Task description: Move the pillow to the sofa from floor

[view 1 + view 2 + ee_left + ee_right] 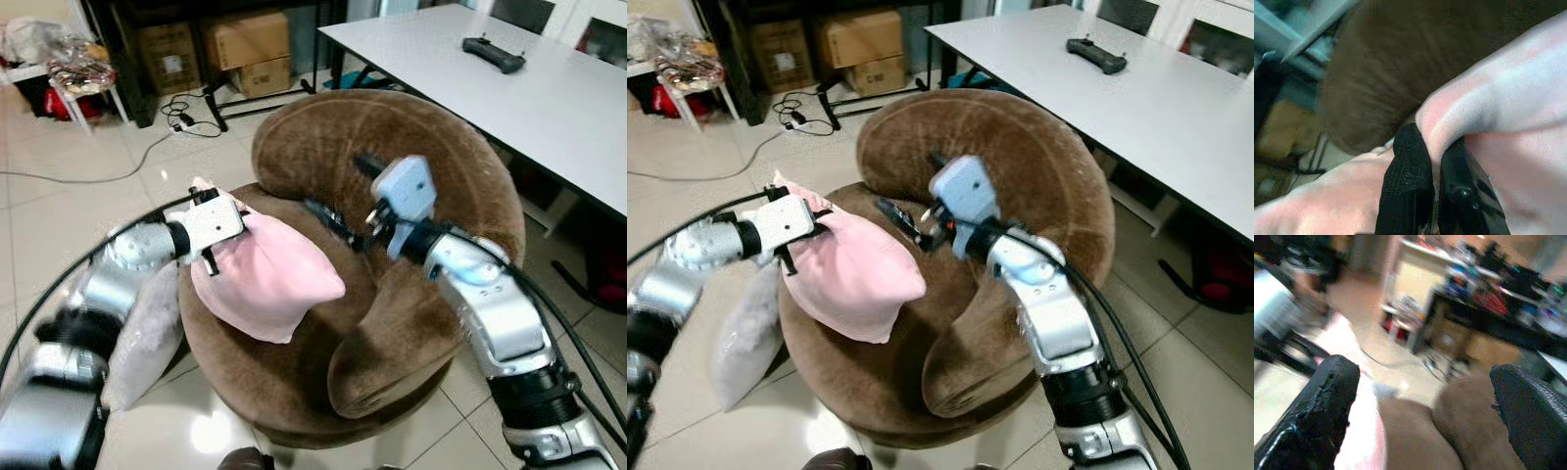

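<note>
My left gripper (241, 219) holds a pink pillow (266, 279) above the left part of the seat of a round brown sofa chair (392, 137). The left wrist view shows that gripper (1433, 149) shut on a pinched fold of the pink pillow (1508, 98). My right gripper (336, 184) hovers over the seat just right of the pillow, in front of the backrest. Its black fingers (1322, 416) stand wide open with nothing between them.
A pale grey pillow (147, 338) leans on the tiled floor against the sofa's left side. A white table (549, 108) with a black controller (493, 54) stands at the right. Cardboard boxes (245, 44) and cables (186, 113) lie behind.
</note>
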Motion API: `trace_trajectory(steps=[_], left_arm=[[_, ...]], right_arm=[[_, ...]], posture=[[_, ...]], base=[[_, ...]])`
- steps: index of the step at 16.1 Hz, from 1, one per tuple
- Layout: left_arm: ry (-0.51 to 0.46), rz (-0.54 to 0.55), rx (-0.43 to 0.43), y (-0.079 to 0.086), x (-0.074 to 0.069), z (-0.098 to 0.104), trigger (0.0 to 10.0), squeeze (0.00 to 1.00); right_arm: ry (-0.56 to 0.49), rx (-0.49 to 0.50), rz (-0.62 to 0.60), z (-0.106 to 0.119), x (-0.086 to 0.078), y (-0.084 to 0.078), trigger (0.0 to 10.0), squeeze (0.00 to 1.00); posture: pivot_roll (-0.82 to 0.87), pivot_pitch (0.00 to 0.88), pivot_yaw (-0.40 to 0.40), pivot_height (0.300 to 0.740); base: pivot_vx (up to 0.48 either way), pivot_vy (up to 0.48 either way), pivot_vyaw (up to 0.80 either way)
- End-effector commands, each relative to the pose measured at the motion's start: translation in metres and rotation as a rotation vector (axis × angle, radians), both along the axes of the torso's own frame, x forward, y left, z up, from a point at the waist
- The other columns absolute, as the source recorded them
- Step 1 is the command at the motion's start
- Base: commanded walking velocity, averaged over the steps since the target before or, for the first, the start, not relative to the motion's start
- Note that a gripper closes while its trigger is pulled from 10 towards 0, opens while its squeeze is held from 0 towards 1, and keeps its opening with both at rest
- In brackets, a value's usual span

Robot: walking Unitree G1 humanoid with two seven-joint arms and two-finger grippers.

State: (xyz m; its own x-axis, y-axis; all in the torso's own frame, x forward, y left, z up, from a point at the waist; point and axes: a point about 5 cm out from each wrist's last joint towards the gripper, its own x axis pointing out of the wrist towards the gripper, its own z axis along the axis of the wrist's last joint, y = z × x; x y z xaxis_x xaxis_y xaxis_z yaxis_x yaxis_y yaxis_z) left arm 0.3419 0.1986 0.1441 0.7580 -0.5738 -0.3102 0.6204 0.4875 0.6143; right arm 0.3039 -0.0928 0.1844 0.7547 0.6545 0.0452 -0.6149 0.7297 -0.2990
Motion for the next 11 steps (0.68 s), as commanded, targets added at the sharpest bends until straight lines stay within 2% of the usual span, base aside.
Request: trace_trajectory(steps=[1,2,3,4,5,6,7,9,11], left_arm=[[-0.099,0.079,-0.156,-0.001,-0.001,0.018,10.0,0.0],[-0.138,0.165,-0.242,0.002,-0.012,0.018,10.0,0.0],[-0.163,0.202,-0.281,0.003,-0.016,0.018,10.0,0.0],[-0.206,0.255,-0.334,0.005,-0.025,0.017,10.0,0.0],[-0.239,0.32,-0.348,0.008,-0.038,0.011,10.0,0.0],[-0.246,0.431,-0.369,0.013,-0.054,-0.001,10.0,0.0],[-0.237,0.495,-0.374,0.014,-0.067,-0.007,10.0,0.0],[-0.201,0.563,-0.384,0.009,-0.081,-0.014,10.0,0.0],[-0.194,0.586,-0.398,0.004,-0.082,-0.015,10.0,0.0]], right_arm=[[0.054,0.024,-0.177,-0.012,0.004,-0.016,10.0,1.0],[0.118,0.117,-0.34,-0.022,0.004,-0.03,10.0,1.0],[0.151,0.156,-0.404,-0.026,0.003,-0.036,10.0,1.0],[0.202,0.208,-0.497,-0.035,-0.001,-0.046,10.0,0.0],[0.229,0.231,-0.569,-0.046,-0.01,-0.055,10.0,0.0],[0.247,0.221,-0.651,-0.059,-0.023,-0.065,10.0,0.0],[0.282,0.221,-0.685,-0.069,-0.033,-0.071,10.0,0.0],[0.319,0.216,-0.701,-0.074,-0.041,-0.071,10.0,0.0],[0.322,0.242,-0.675,-0.07,-0.038,-0.067,10.0,0.0]], posture=[[0.0,0.0,-0.008,0.74],[0.0,0.0,-0.007,0.74],[0.0,0.0,-0.005,0.74],[0.0,0.0,-0.003,0.74],[0.0,0.0,-0.009,0.74],[0.01,0.0,-0.011,0.74],[0.01,0.0,-0.023,0.74],[0.02,0.0,-0.03,0.74],[0.02,0.0,-0.03,0.74]], base=[[0.0,0.0,0.0],[0.0,0.0,0.0],[0.0,0.0,0.0],[0.0,0.0,0.0],[0.0,0.0,0.0],[0.0,0.0,0.0],[0.0,0.0,0.0],[0.0,0.371,0.0],[0.0,0.452,0.0]])
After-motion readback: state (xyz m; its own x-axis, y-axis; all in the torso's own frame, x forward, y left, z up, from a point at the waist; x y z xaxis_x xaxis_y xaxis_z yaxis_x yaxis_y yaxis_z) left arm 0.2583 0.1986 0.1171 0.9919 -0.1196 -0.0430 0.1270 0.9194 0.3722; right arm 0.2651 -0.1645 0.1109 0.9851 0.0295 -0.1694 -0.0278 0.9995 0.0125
